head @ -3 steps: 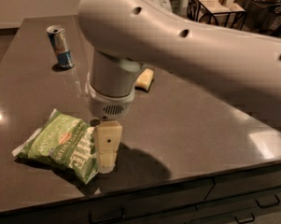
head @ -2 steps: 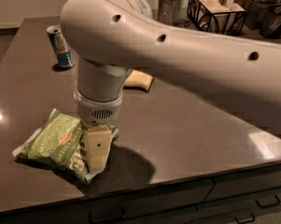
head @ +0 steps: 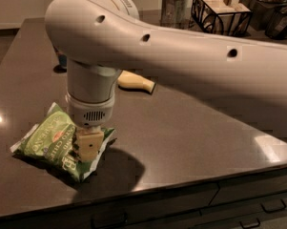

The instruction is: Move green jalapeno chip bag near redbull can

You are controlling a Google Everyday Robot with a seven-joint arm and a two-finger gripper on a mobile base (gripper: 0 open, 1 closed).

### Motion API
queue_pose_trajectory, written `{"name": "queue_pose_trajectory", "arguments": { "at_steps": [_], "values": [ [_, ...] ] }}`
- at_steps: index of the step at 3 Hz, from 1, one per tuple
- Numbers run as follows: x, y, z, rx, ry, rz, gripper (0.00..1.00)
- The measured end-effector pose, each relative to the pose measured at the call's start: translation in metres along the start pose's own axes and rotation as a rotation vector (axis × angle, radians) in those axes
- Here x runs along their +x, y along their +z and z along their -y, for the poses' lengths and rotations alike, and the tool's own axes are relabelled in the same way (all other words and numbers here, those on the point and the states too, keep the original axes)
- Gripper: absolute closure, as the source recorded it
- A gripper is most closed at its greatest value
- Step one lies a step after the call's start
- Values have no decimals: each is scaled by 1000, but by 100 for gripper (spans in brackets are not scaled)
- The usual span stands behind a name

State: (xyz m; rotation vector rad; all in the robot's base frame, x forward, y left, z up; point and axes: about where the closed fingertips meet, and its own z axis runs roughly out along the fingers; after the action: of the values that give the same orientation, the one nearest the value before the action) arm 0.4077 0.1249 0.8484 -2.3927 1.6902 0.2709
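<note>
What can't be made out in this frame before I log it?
All in the camera view:
- Hidden by the arm: nearly all of the redbull can; only a dark sliver shows.
- Covered by the gripper: the right end of the green jalapeno chip bag, so contact there is unclear.
- Hidden by the arm: the back right part of the pale yellow block.
- Cut off by the top edge: the contents of the cup.

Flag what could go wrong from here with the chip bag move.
The gripper sits on the right end of the green jalapeno chip bag, not its middle, so the bag may slip or swing when lifted. The arm hides nearly all of the redbull can at back left, so placing close risks knocking it.
</note>
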Motion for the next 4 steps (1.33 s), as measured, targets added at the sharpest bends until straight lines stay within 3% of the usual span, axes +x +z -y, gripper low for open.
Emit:
{"name": "queue_pose_trajectory", "arguments": {
  "at_steps": [1,2,4],
  "values": [
    [-7,-11,22,15,10,-11,83],
    [-10,-27,58,34,48,1,100],
    [-3,-54,137,78,176,49,100]
  ]
}}
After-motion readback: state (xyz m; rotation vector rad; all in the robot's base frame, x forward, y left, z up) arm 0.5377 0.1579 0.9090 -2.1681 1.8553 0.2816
